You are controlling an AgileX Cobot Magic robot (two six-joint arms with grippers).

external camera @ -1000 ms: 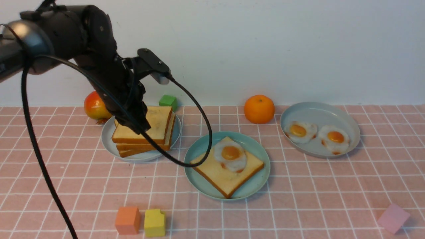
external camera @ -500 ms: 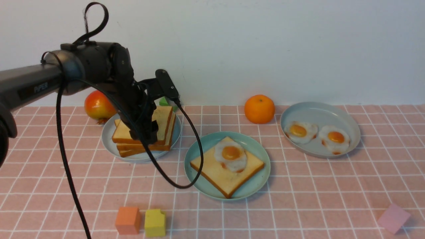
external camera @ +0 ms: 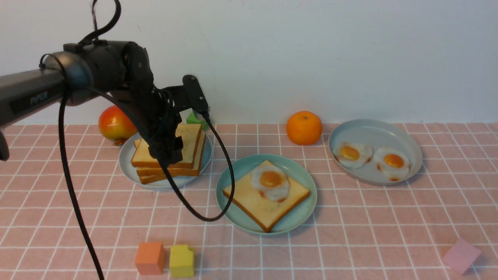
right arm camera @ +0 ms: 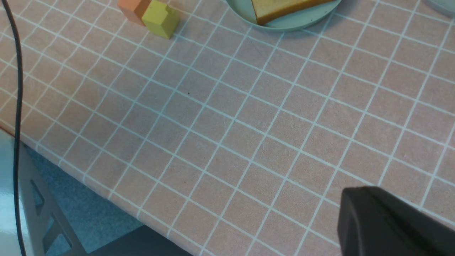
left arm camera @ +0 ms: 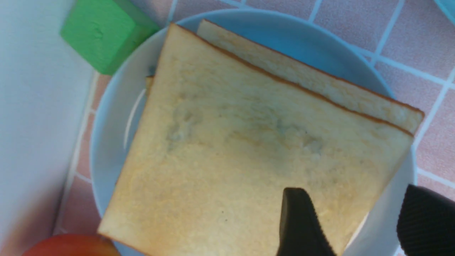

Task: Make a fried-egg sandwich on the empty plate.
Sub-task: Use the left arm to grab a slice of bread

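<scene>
The mint-green plate holds one toast slice with a fried egg on it. The pile of toast sits on the pale blue-grey plate. My left gripper is open and down at the pile's near right side. In the left wrist view one finger lies over the top slice and the other finger is past its edge, over the plate. My right gripper looks shut and empty, high over the cloth. It is out of the front view.
A grey-blue dish at the right holds two fried eggs. An orange, an apple and a green block stand at the back. Orange, yellow and pink blocks lie near the front.
My left arm has stretched out and come down, bringing the open gripper to the right side of the toast pile. Nothing else has moved.
</scene>
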